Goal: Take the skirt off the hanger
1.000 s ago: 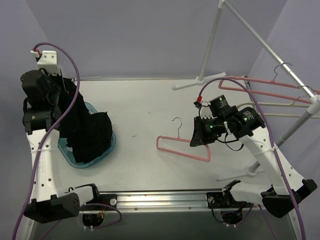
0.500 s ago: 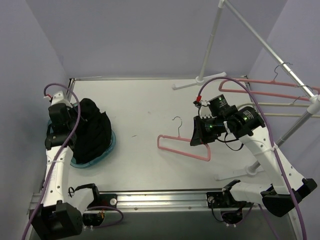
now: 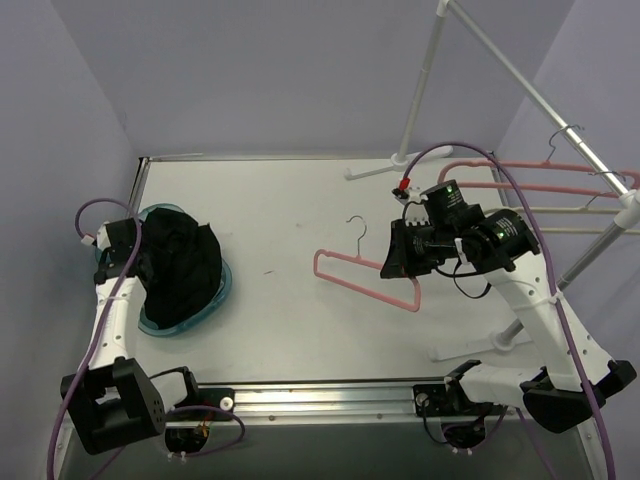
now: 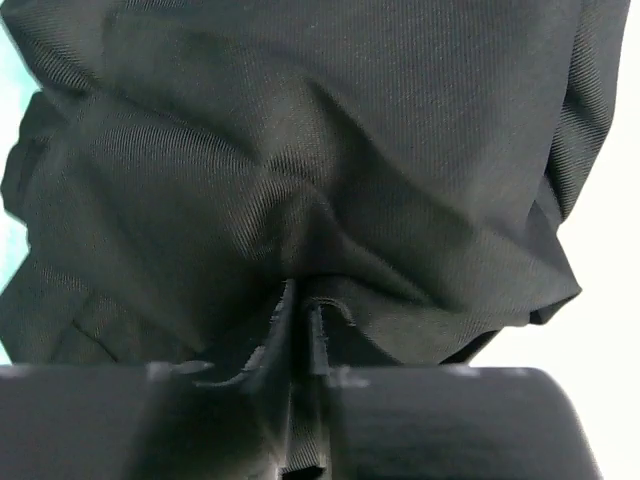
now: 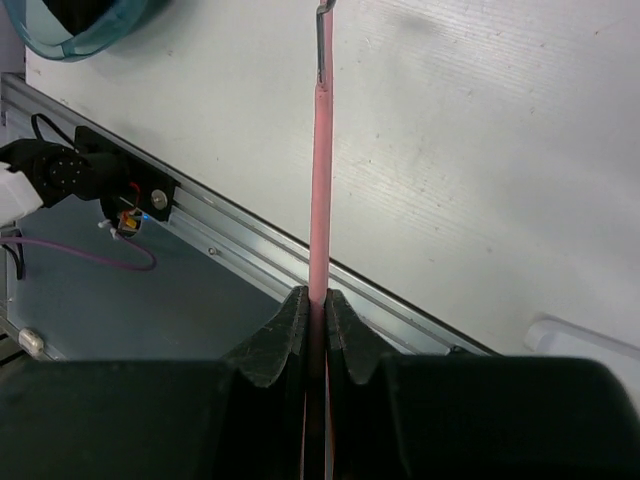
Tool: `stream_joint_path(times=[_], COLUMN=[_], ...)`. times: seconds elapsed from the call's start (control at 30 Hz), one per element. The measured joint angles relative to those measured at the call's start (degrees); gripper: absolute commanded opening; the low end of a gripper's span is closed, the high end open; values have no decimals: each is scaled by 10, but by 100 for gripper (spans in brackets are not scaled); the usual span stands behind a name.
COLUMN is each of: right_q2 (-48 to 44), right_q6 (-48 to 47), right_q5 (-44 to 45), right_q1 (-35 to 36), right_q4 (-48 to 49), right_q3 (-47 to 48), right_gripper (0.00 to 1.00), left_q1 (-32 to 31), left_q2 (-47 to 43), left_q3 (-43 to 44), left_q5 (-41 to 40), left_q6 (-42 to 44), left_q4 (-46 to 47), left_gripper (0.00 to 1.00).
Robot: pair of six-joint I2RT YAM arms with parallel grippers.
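Black cloth is filling the left wrist view: the skirt (image 3: 182, 270), free of its hanger, is lying heaped in the teal basin (image 3: 226, 285), showing no clear long axis. I am holding the left gripper (image 4: 302, 310) at the basin, with cloth bunching right at its tips. Its fingers are standing almost together, and I cannot tell whether they are pinching a fold or letting go. Well to the right of the basin, the right gripper (image 5: 312, 305) is clamping the bare pink hanger (image 5: 320, 180). I am judging the left arm the nearer one, needing only to release and lift clear.
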Motion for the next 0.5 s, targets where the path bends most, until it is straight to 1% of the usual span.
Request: stream_joint_path(times=[0.07,0.17,0.2,0.27,0.33,0.37,0.43,0.47,0.5], right_q2=[2,10,11,12,12,12,12,12,12], right_q6=[2,6,7,9,9,9,10,11,11], right_q5=[0,3,5,7,9,9,9,9,9], right_q1=[-2,-2,-2,-2,-2,-2,-2,-2,-2], right_q4=[4,7,9,13,13,13,13,13,13], right_q3=[8,30,36,43,49,50,53,54,55], right_gripper=[0,0,0,0,0,0,0,0,0], left_q1=[0,0,0,0,0,0,0,0,0], left_q2=[-8,-30,-35,-37,-36,-33,-30,-28,-28], left_q3=[0,1,5,24,55,77,130,158,183], left_q5=[-5,-24,-30,-41,-48,-52,-57,-58,-58], left_q6=[-14,-25,-27,-26,-19,-16,-6,-4,-4], left_q4=[-8,-26,-33,-52,-67,-78,-90,-94,-96], left_gripper=[24,30,34,38,57,63,73,74,80])
